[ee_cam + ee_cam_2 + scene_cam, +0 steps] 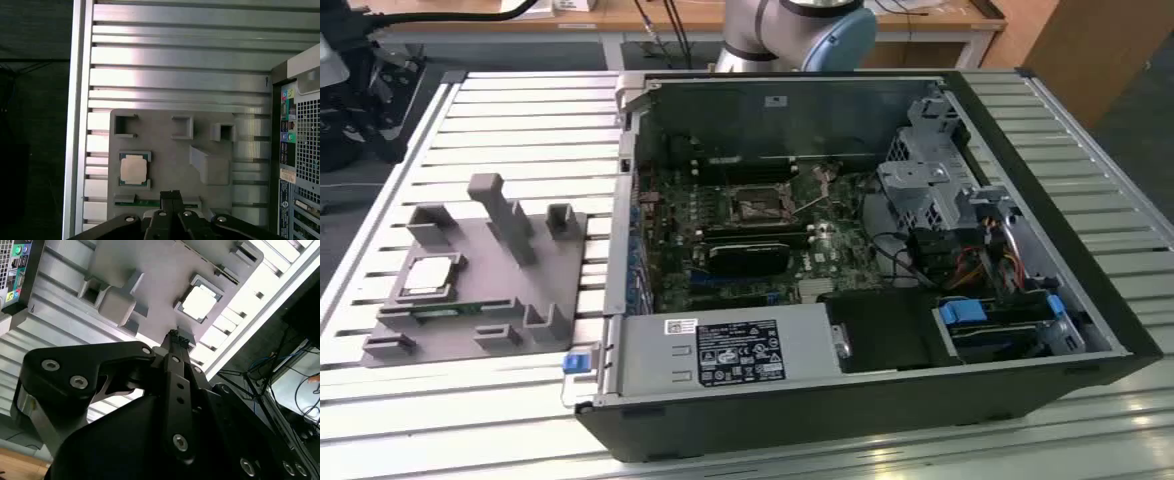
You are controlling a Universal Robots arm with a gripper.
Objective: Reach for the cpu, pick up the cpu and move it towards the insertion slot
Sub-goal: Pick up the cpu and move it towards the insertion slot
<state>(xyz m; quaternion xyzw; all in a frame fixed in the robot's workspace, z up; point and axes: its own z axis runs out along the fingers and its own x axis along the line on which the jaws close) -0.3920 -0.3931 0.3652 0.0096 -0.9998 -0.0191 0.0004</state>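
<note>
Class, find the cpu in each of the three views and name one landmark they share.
Exterior view: cpu in the grey tray, on the exterior view's left.
Second wrist view: cpu in the tray's recess.
First wrist view: cpu in the same recess.
Shared landmark: the grey tray.

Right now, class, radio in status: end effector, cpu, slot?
End effector shut, holding nothing. Cpu seated in grey fixture, untouched. Nothing over insertion slot.

Matt plastic tray [563, 268] — metal-topped cpu [430, 275] — ribbed shiny table [520, 120]
</note>
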